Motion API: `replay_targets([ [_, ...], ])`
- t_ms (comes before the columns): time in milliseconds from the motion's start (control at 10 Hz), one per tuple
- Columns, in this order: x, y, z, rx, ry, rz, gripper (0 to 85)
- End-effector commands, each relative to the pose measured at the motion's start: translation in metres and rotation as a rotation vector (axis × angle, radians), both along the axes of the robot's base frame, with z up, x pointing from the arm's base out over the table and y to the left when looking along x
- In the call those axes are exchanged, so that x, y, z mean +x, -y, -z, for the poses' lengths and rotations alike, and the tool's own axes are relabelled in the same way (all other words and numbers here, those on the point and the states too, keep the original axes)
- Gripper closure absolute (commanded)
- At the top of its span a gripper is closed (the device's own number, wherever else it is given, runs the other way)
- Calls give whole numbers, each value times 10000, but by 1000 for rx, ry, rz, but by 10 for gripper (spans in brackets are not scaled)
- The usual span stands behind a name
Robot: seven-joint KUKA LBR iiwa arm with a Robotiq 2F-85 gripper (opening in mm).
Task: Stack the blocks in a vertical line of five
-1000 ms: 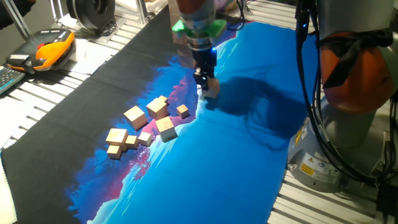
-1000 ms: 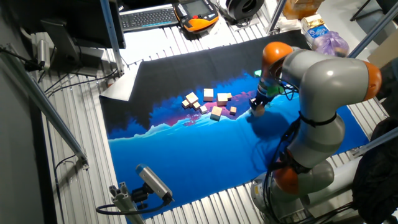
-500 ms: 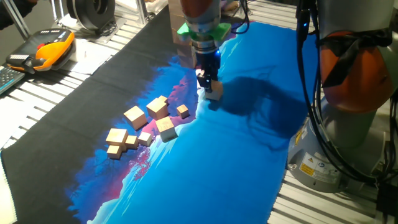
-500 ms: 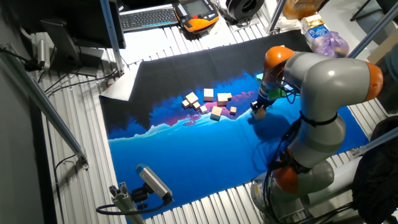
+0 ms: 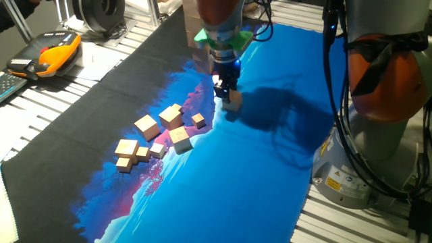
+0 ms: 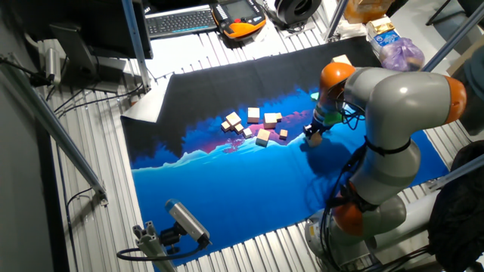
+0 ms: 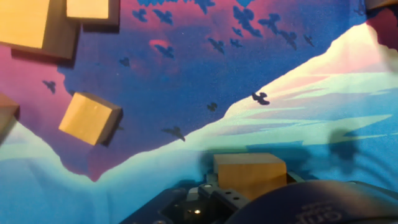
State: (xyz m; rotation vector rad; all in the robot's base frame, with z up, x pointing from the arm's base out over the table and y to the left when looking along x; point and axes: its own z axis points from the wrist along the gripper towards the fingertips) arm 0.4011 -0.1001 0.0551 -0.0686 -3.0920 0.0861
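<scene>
Presently the pincer (image 5: 227, 93) sits low over the blue part of the printed mat (image 5: 223, 182), with one block (image 5: 233, 100) at its tip. In the hand view that block (image 7: 250, 173) shows right at the finger base, close under the camera. The fingers are still clamped on it.

The block appears to rest on or just above the mat, well apart from the loose blocks (image 5: 156, 135). Judgement: this spot, to the right of the pile in the first fixed view, is meant as a place to set the block down, chosen so it has room and the arm (image 6: 382, 91) will not knock the spares.

The loose blocks lie scattered on the purple and black zone, several touching, of mixed sizes. The hand view shows a tilted cube (image 7: 90, 118) lying nearby, and two more at the far left edge.

A tall stack already stands behind the pincer, so the task looks well along. Risk: uneven block sizes, so larger ones should go low.
</scene>
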Motion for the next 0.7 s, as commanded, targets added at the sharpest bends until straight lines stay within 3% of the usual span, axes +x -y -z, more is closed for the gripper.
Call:
replay_targets([
  [0,1,-3,1,-4,0,3,340],
  [600,46,-15,-81,-14,-14,14,340],
])
